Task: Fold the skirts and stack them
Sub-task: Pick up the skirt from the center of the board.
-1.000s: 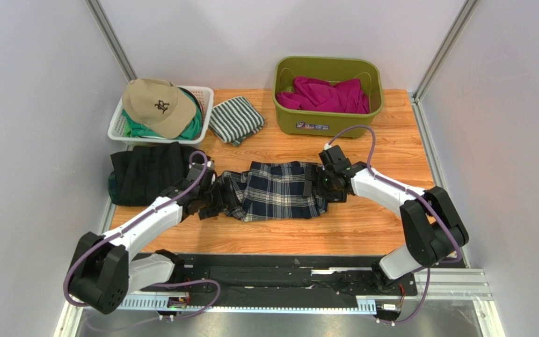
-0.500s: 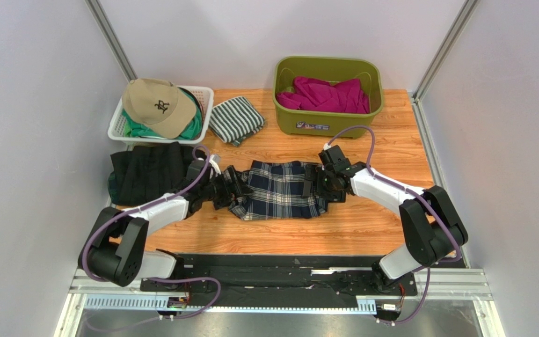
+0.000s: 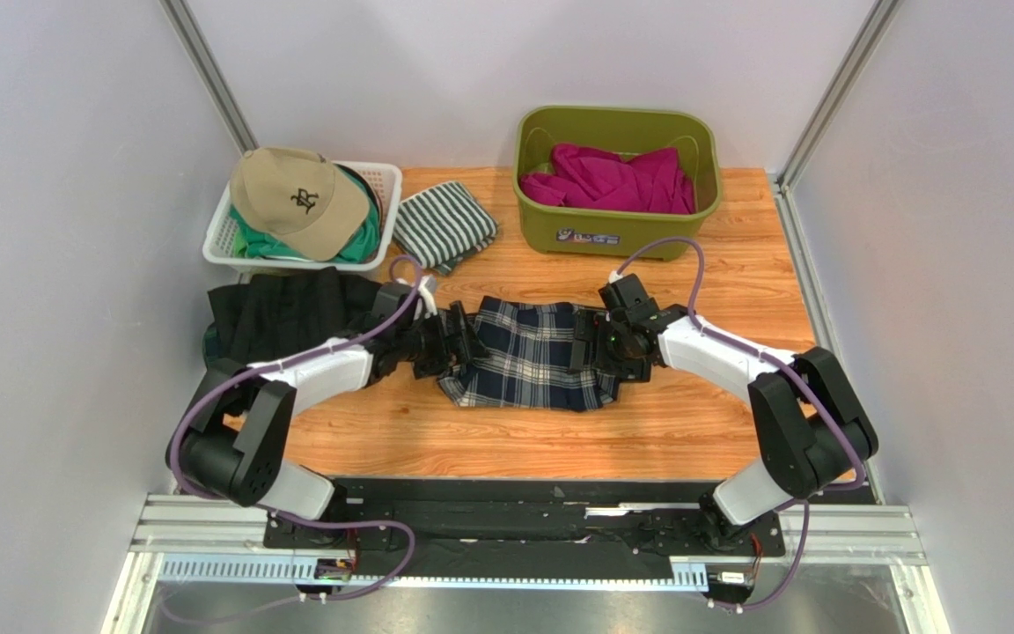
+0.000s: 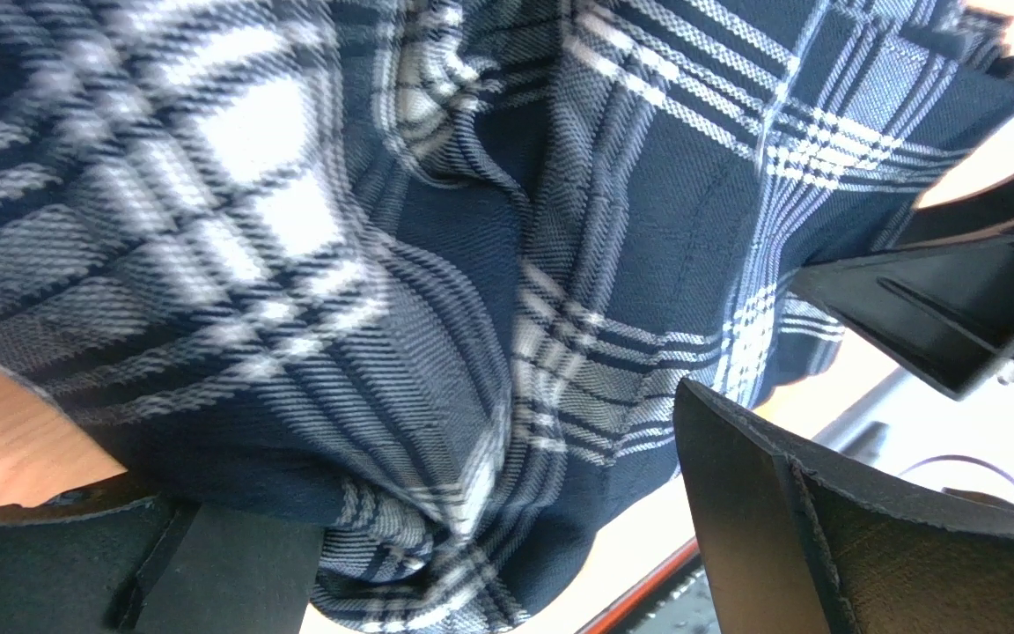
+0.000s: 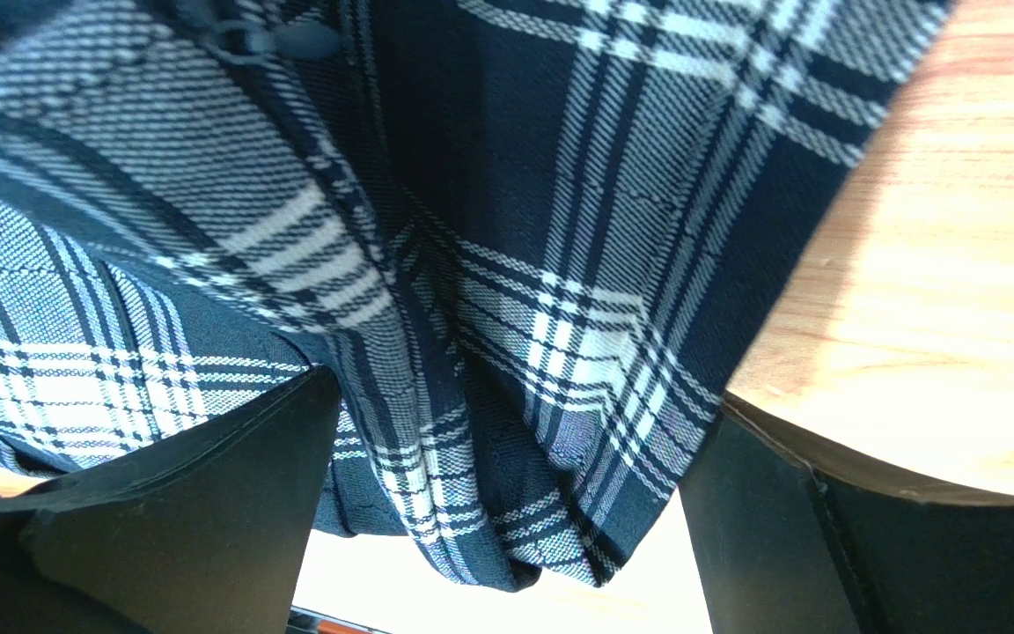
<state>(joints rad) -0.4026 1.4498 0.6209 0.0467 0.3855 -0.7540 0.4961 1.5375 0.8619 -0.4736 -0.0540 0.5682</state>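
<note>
The navy-white-grey plaid skirt [image 3: 532, 354] lies mid-table, its left part bunched. My left gripper [image 3: 453, 346] is at its left edge, and the jaws stand part closed around a thick bunch of the plaid [image 4: 473, 264]; the gripper [image 4: 499, 489] has cloth filling most of the gap. My right gripper [image 3: 598, 346] holds the right edge, where plaid folds [image 5: 539, 198] span the gap between its fingers [image 5: 512, 436]. A dark skirt pile [image 3: 281, 324] lies at the left, with a green tartan edge showing under black cloth.
A white basket [image 3: 225, 241] at the back left holds a tan cap [image 3: 290, 196]. A green-and-white striped folded cloth [image 3: 444, 222] lies beside it. A green bin [image 3: 552, 227] at the back holds magenta cloth [image 3: 618, 178]. Bare wood [image 3: 684, 423] shows in front.
My left gripper has moved right and slightly back, carrying the plaid skirt's left edge with it, so the skirt is narrower. The right gripper has not moved.
</note>
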